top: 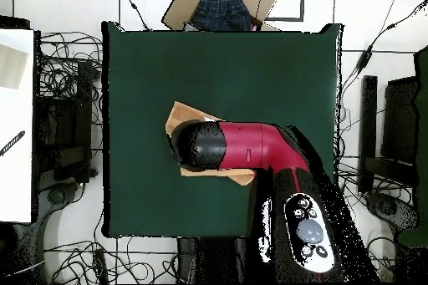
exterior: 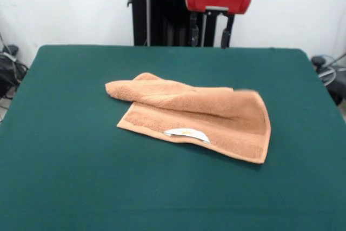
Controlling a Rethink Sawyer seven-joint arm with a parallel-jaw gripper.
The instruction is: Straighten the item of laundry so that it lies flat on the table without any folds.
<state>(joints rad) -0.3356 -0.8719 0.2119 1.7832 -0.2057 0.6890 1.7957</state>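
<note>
A tan towel (exterior: 200, 113) lies near the middle of a green table (exterior: 70, 177). It is not flat: one long edge is folded over the rest, forming a thick rolled flap that runs from the left corner toward the right side in the front view. A small white label (exterior: 186, 133) shows on the near edge, just below the fold.

The gripper (exterior: 211, 32) hangs high above the towel, under the arm's red head. Its two dark fingers (exterior: 227, 32) point down with a gap between them, holding nothing.

From overhead, the red and black arm (top: 238, 145) reaches across the table and covers most of the towel (top: 178, 116); only tan corners show beside it. A cardboard box (top: 219, 4) holding blue cloth sits beyond the table's near edge.
</note>
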